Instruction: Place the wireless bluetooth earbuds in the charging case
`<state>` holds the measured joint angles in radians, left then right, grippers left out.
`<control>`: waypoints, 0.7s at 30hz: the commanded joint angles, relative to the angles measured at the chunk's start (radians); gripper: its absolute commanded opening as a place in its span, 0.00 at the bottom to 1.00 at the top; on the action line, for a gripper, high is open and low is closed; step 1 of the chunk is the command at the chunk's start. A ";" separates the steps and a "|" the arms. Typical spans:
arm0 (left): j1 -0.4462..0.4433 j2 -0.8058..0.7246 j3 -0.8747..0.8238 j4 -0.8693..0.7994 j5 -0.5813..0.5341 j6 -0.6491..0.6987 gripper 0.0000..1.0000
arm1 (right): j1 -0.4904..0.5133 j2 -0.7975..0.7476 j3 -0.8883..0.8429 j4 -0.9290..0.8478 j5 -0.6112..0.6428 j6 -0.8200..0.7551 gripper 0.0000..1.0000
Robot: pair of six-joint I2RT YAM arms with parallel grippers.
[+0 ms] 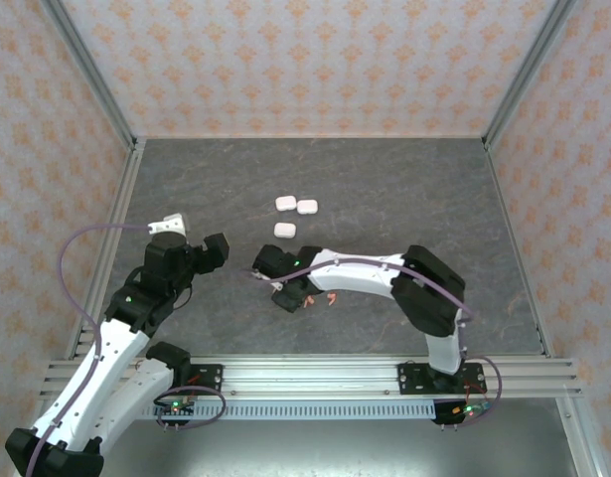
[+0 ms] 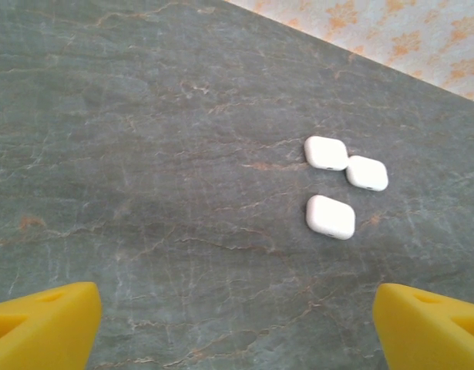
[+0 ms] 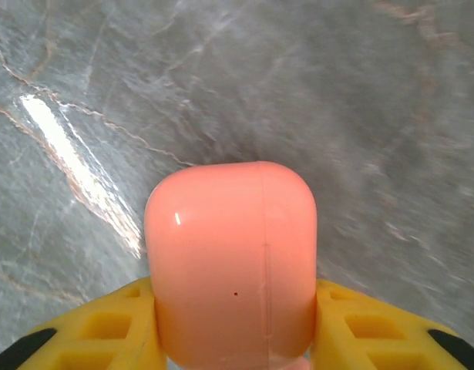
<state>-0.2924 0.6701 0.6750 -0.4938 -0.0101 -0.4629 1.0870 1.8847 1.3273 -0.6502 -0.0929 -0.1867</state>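
Three cases [image 1: 296, 212] lay upper centre on surface [image 1: 414, 189] | fourth case [image 3: 230, 254] sat between right end effector [image 3: 233, 308] fingers

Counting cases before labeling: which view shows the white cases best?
Left wrist: all three white cases are close, sharp and unblocked, so their outlines read clearly. Top external shows the same three much smaller, as a tight cluster.

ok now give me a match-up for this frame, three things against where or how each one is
1. pink case
2. white cases
3. left gripper

a. jaws wide apart, nothing between them
b. clustered on the table
c. gripped by the right gripper

Pairs: 1-c, 2-b, 3-a
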 commanded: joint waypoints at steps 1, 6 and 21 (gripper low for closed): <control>0.009 0.004 0.058 0.009 0.057 0.032 0.91 | -0.020 -0.147 -0.032 0.052 0.032 -0.034 0.41; 0.009 0.029 0.118 0.044 0.226 0.050 0.89 | -0.046 -0.351 -0.104 0.133 0.072 -0.106 0.41; 0.002 0.183 0.308 0.246 0.837 -0.041 0.84 | -0.055 -0.696 -0.168 0.274 0.118 -0.446 0.40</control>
<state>-0.2924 0.8413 0.9474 -0.3187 0.6796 -0.4725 1.0351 1.2037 1.1702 -0.4126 0.0086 -0.5369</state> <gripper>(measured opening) 0.845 0.398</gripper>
